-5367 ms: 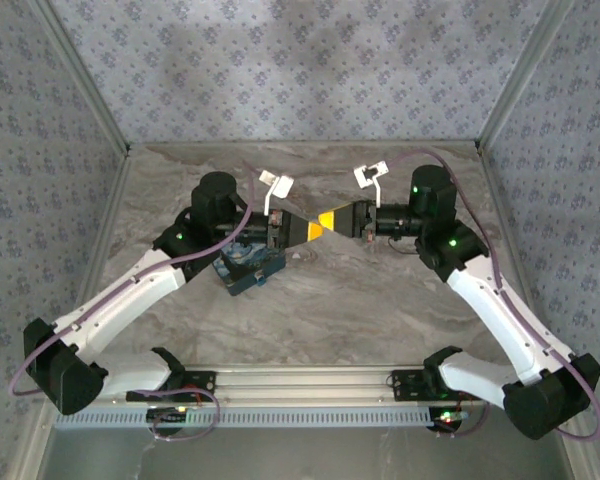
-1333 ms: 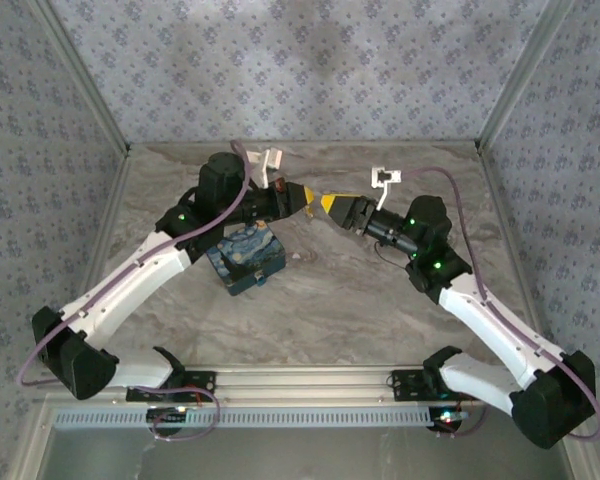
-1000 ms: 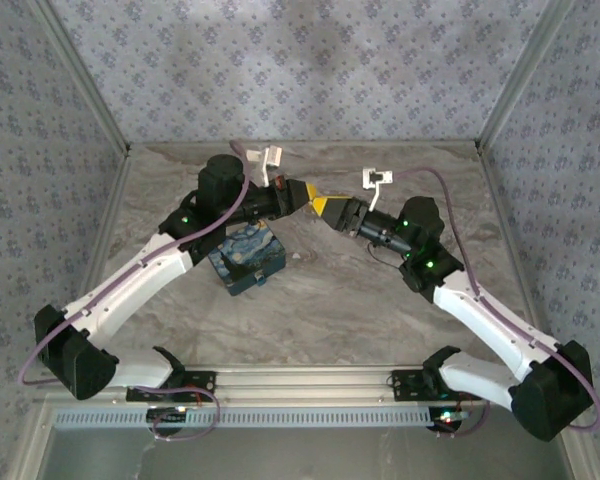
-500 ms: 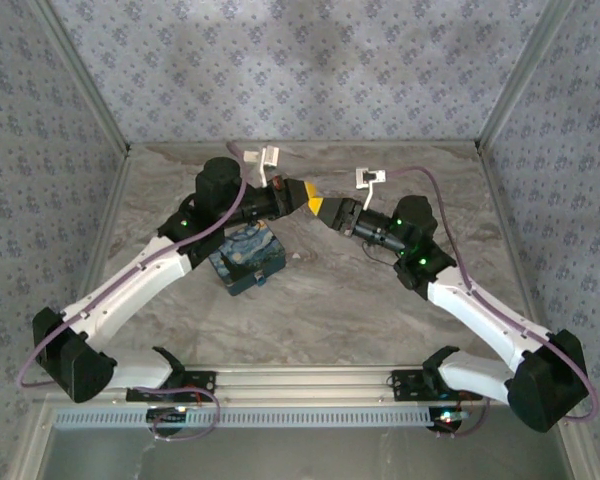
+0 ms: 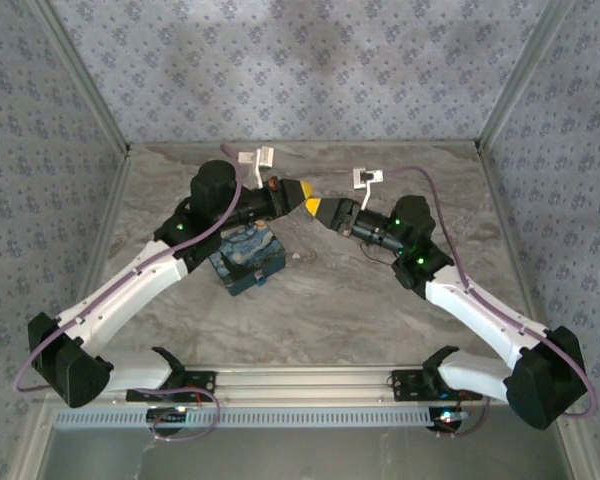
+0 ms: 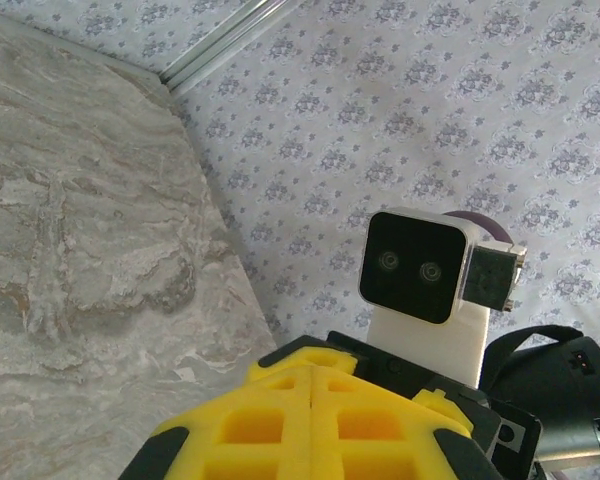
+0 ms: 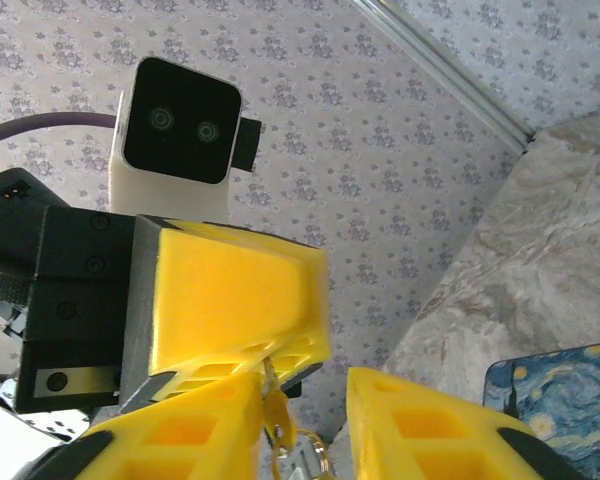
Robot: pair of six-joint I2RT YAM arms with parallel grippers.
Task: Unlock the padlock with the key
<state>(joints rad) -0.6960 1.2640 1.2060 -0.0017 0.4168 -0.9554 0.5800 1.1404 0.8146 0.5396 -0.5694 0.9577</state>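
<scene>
Key (image 7: pixel 271 405): small brass piece (apparently the key, ring dangling), pinched between the closed fingers of the left gripper (image 5: pixel 300 188), held above the table (image 5: pixel 380 300). Right gripper (image 5: pixel 314 207): fingers apart, flanking it. Blue starry box (image 5: pixel 246 258): on the table, contents hidden.

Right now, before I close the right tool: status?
Left tool shut, key at its tip. Right tool open, straddling key. Starry-print box on table below, clear of both.

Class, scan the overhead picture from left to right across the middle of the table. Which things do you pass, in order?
blue patterned box → left gripper → right gripper → right wrist camera
</scene>
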